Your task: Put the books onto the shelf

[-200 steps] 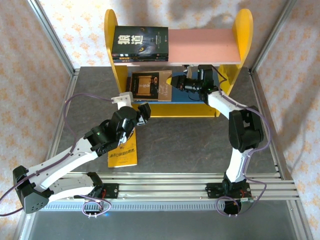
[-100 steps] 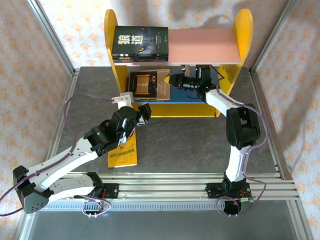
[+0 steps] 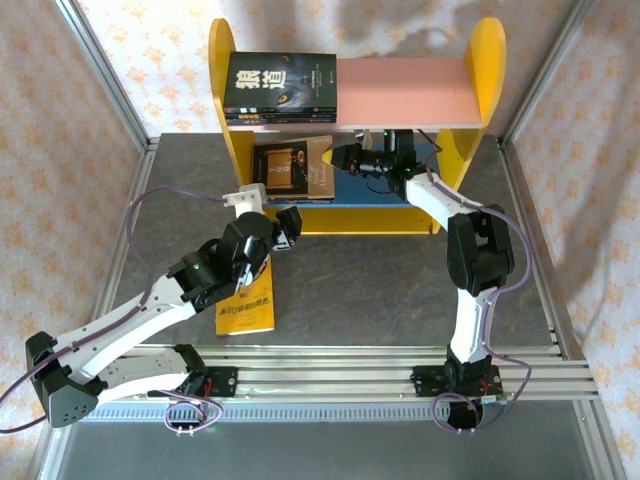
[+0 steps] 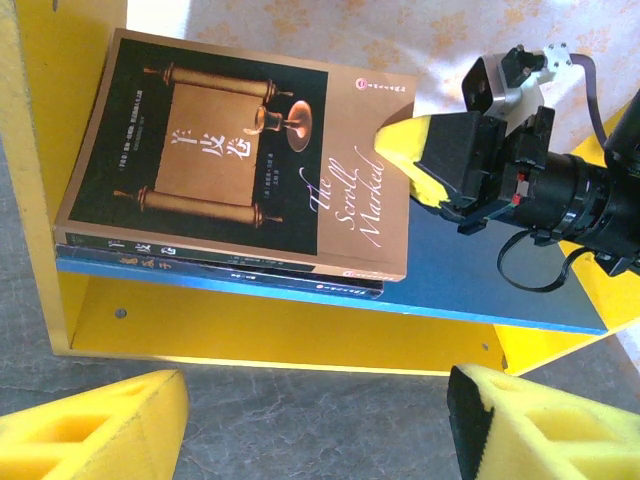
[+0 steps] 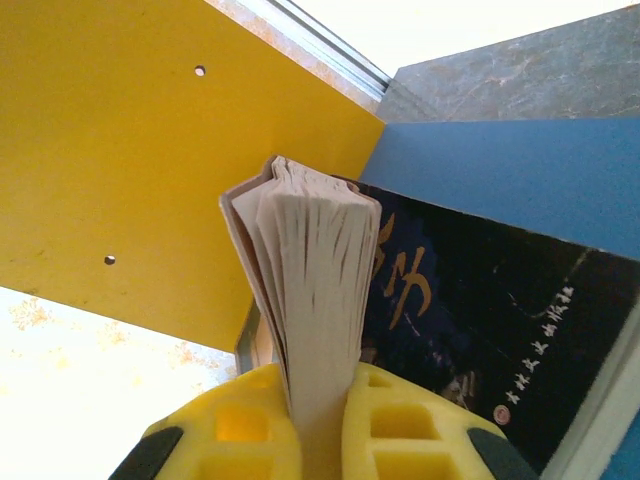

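The shelf [image 3: 410,92] stands at the back, with a stack of black books [image 3: 281,88] on its pink upper board. My right gripper [image 3: 347,158] reaches in over the blue lower board [image 4: 470,272] and is shut on the page edge of a brown book [image 4: 240,170], which lies tilted on dark books [image 4: 220,268]. In the right wrist view the fingers [image 5: 250,430] pinch the brown book's pages [image 5: 320,290] above a dark blue book [image 5: 470,320]. My left gripper [image 3: 285,225] hovers open in front of the shelf, above a yellow book [image 3: 250,308] flat on the table.
The shelf's yellow side panels [image 3: 224,60] bound the boards left and right. The right half of the pink board is bare. Metal frame rails [image 3: 120,110] edge the grey tabletop [image 3: 370,290], and open tabletop lies between the arms.
My right gripper has slid left, deeper into the lower tier, carrying the brown book with it. The left arm has not moved.
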{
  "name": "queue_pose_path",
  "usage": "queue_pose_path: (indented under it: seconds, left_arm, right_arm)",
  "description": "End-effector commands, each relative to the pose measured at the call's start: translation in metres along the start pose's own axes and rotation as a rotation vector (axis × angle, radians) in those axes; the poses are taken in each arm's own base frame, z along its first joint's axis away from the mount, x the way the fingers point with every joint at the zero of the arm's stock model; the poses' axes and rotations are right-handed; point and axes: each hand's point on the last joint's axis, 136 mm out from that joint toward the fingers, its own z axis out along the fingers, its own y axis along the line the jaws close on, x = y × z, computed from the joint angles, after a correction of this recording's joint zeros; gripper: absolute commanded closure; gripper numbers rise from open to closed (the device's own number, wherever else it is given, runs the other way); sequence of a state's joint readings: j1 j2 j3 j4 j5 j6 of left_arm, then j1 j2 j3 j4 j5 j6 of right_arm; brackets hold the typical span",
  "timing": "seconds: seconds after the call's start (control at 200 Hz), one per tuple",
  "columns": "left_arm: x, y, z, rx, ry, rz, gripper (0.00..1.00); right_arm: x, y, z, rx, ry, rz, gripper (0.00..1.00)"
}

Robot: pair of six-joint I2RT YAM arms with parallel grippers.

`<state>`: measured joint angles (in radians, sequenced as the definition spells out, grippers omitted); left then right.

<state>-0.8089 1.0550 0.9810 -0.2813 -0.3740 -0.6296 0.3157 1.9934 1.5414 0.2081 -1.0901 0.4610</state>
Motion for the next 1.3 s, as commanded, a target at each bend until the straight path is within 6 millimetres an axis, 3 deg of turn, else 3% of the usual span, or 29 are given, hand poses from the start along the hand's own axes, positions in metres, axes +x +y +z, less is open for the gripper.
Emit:
queue_pose_path:
  seconds: [0.0,0.175,0.33,0.43,0.516,0.721,0.846,1.011,1.296]
  left_arm:
    - [-0.013,-0.001,-0.005,-0.002,-0.018,0.002,0.31]
    - [-0.013,0.001,-0.005,-0.005,-0.018,0.003,0.31]
    - [-0.012,0.003,-0.005,-0.010,-0.016,0.005,0.31]
    - [-0.011,0.004,-0.006,-0.008,-0.015,0.002,0.31]
    - [-0.011,0.005,-0.006,-0.009,-0.016,-0.001,0.31]
    - [-0.011,0.006,-0.007,-0.011,-0.016,-0.003,0.31]
    - [-0.011,0.007,-0.007,-0.011,-0.015,-0.003,0.31]
    - [-0.010,0.009,-0.008,-0.015,-0.017,-0.006,0.31]
    - [-0.009,0.009,-0.007,-0.015,-0.014,-0.008,0.31]
  right_arm:
    - [-0.002,0.017,0.010,-0.050,0.024,-0.062,0.99]
    - [-0.002,0.013,0.010,-0.029,0.025,-0.063,0.96]
    - [-0.003,0.008,0.010,0.005,0.024,-0.063,0.84]
    - [-0.003,0.006,0.009,0.026,0.023,-0.065,0.82]
    - [-0.002,0.003,0.007,0.051,0.023,-0.066,0.75]
    - [-0.005,-0.007,-0.001,0.155,-0.003,-0.084,0.44]
    - [-0.008,-0.015,-0.007,0.235,-0.009,-0.092,0.35]
    - [-0.009,-0.020,-0.016,0.311,-0.015,-0.105,0.31]
    - [0.000,-0.018,-0.032,0.369,-0.019,-0.121,0.31]
